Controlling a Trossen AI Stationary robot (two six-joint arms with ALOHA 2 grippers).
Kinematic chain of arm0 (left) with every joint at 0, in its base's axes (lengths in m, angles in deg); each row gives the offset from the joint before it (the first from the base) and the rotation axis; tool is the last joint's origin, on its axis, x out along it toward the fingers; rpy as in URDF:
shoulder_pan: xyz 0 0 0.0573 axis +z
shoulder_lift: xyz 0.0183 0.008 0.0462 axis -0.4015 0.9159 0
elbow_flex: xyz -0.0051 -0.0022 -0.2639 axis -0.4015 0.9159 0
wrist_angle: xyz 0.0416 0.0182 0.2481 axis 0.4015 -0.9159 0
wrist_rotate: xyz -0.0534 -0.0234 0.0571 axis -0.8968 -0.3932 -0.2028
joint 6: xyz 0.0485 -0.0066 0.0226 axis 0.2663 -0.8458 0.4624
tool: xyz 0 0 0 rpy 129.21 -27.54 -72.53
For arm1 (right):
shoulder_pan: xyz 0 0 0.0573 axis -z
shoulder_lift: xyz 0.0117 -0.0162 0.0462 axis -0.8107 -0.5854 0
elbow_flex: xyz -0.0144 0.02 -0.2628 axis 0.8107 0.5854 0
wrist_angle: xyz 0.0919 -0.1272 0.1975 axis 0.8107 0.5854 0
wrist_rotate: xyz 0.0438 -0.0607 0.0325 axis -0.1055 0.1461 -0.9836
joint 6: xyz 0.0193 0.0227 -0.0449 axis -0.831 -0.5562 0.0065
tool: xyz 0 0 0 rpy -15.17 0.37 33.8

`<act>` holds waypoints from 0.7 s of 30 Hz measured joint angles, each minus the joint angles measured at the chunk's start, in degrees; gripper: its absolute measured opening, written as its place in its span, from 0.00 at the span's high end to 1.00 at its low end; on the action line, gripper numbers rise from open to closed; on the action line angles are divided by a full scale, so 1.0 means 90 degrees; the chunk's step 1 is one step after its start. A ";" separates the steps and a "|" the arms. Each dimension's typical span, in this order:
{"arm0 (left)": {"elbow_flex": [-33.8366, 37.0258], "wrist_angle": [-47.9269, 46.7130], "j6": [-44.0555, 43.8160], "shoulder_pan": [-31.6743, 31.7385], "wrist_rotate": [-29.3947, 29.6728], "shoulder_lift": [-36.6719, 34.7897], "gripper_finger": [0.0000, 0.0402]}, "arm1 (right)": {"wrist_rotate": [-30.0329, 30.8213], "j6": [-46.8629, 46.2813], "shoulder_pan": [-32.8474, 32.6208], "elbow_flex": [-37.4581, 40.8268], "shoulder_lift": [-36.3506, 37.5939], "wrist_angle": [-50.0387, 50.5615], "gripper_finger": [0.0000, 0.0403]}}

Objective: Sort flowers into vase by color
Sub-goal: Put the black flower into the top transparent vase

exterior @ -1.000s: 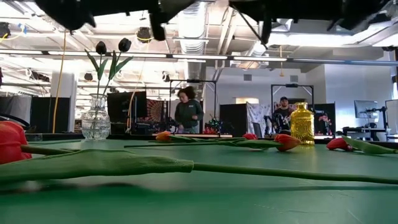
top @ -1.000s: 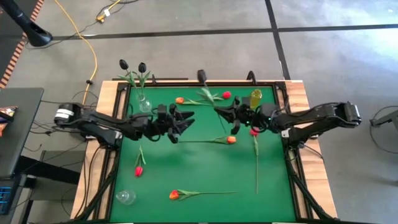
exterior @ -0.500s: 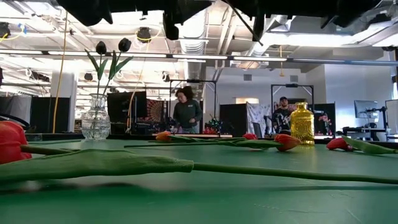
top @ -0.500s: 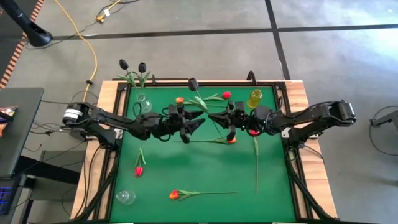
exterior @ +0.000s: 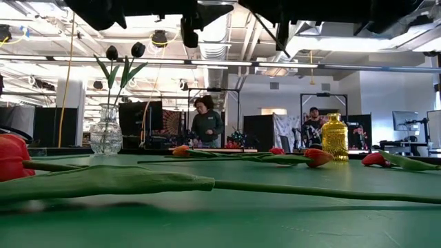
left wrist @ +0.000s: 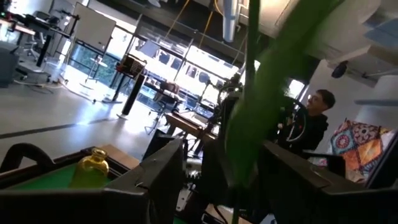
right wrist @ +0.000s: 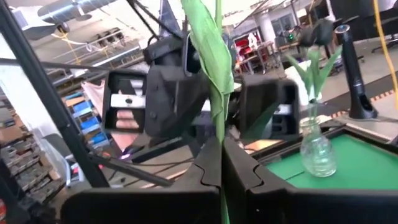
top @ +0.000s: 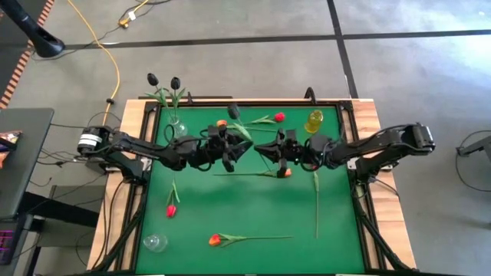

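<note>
A black tulip (top: 234, 112) is held upright above the mat (top: 253, 215) by the right gripper (right wrist: 221, 163), whose jaws are clenched on its green stem (right wrist: 218, 93). The left gripper (top: 235, 147) is set just beside it, jaws released and about half open, with the stem and leaf (left wrist: 261, 81) rising between its fingers (left wrist: 163, 174) but not pinched. The clear vase (top: 177, 126), with two black tulips in it, stands behind the left jaws; the yellow vase (top: 314, 120) stands behind the right jaws. An orange tulip (top: 284, 172) lies on the mat beneath the meeting jaws. Other red and orange tulips lie scattered on the mat, well apart from both grippers. A person (exterior: 206, 121) is seen in the room beyond.
</note>
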 joint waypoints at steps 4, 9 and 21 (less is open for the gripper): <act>0.0000 -0.0030 -0.0007 -0.0001 -0.0007 0.0000 0.53 | 0.0016 0.0001 -0.0090 -0.0118 -0.0328 -0.0290 0.94; -0.0004 -0.0165 -0.0018 -0.0002 -0.0017 -0.0005 0.54 | 0.0018 0.0056 -0.0052 -0.0363 -0.0529 -0.0382 0.94; -0.0006 -0.0180 -0.0202 -0.0005 -0.0190 -0.0005 0.73 | 0.0015 0.0172 0.0006 -0.0374 -0.0492 -0.0322 0.94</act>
